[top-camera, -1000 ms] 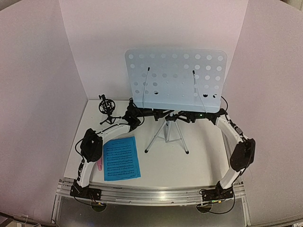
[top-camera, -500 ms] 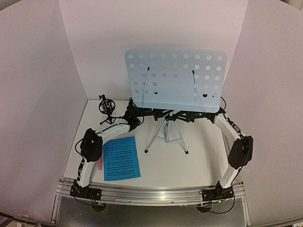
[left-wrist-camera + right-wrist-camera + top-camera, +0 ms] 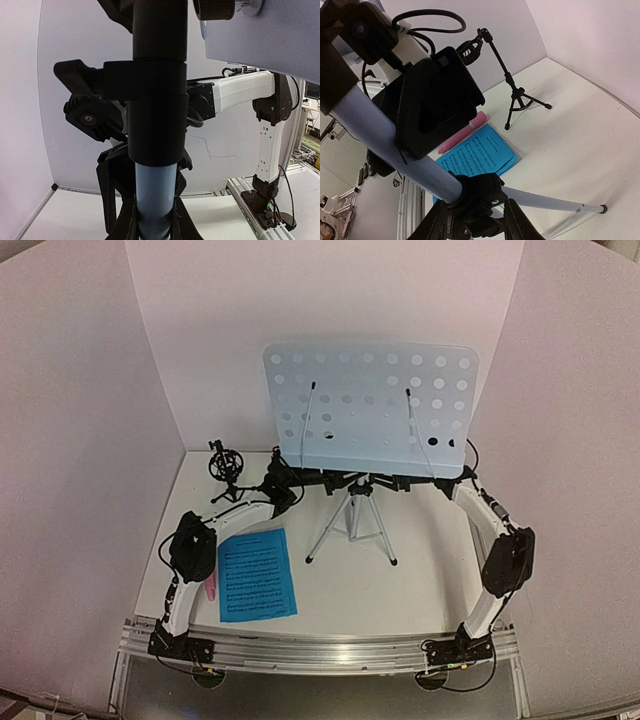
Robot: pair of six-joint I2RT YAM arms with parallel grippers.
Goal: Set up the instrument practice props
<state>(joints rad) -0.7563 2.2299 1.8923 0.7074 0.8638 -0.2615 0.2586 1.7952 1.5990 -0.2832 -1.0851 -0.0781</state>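
The blue sheet-music pages carry printed staves and a heading too small to read. They lie flat near the front edge of the table beside the left arm, with the pink microphone just left of them and the black mic mount standing near the back-left corner. The music stand stands mid-table on its tripod legs, with white tabletop showing between them and the right arm. The left gripper is clamped on the stand's pale tube; the right gripper has partly spread fingers flanking the black leg collar, seemingly touching, though I cannot tell.
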